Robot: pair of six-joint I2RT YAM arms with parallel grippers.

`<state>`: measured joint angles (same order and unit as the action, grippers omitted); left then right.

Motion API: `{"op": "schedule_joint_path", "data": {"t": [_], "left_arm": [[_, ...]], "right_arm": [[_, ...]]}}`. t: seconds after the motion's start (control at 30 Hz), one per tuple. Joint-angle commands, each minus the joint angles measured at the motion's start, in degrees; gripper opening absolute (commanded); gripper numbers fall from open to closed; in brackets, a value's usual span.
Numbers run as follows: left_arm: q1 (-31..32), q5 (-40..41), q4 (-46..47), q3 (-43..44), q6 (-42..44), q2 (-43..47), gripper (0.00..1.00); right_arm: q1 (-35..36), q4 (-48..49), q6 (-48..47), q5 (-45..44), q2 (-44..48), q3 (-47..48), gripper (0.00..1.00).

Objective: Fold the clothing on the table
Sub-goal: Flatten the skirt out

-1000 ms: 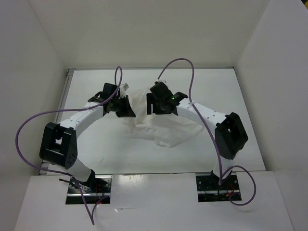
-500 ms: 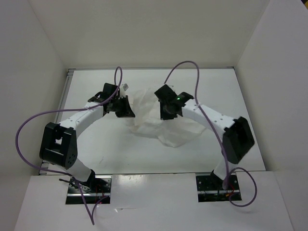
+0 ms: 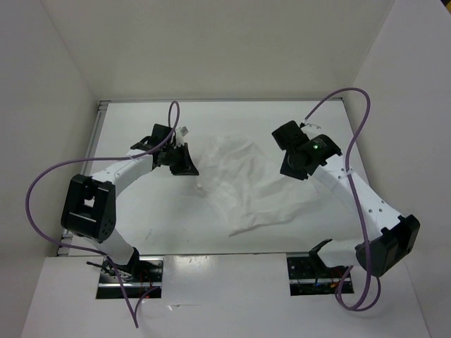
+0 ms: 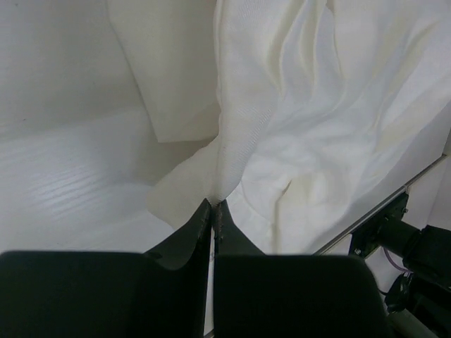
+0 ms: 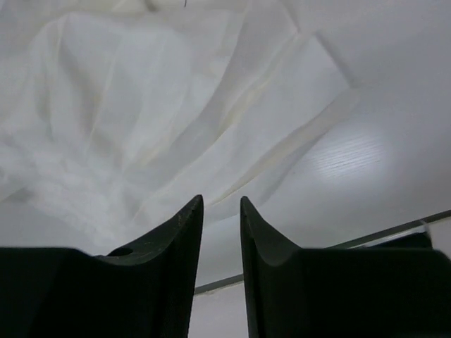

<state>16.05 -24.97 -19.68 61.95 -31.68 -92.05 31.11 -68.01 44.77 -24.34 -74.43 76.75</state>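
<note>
The clothing (image 3: pixel 243 183) is spread, rumpled, over the middle of the bench (image 3: pixel 141 211), between the two arms. Its left edge is pinched in the left claw (image 4: pixel 213 205), which is fully closed. The right claw (image 5: pixel 220 205) is held slightly parted near the clothing's right edge, and nothing is gripped in it.

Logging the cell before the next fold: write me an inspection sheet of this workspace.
Surface: white table, metal strip along its far edge.
Job's things: clothing, crumpled and spread mid-table between the arms, not folded.
Clutter: nothing seen.
Grippers: left end effector shut on the clothing's edge; right end effector open, holding nothing, near the cloth's right edge.
Cables: purple cables loop from both arms.
Surroundings: white walls on three sides.
</note>
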Motion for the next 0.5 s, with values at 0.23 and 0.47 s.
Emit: {"op": "schedule_joint_path", "data": {"t": [0.23, 0.47], "left_arm": [[-0.4, 0.6, -0.9, 0.3, 0.7, -0.7, 0.00], [-0.4, 1.7, -0.9, 0.8, 0.7, -0.7, 0.00]], "right_arm": [[-1.5, 10.0, -1.2, 7.2, -6.7, -5.9, 0.13], [-0.9, 16.3, 0.9, 16.9, -12.5, -17.1, 0.00]]}}
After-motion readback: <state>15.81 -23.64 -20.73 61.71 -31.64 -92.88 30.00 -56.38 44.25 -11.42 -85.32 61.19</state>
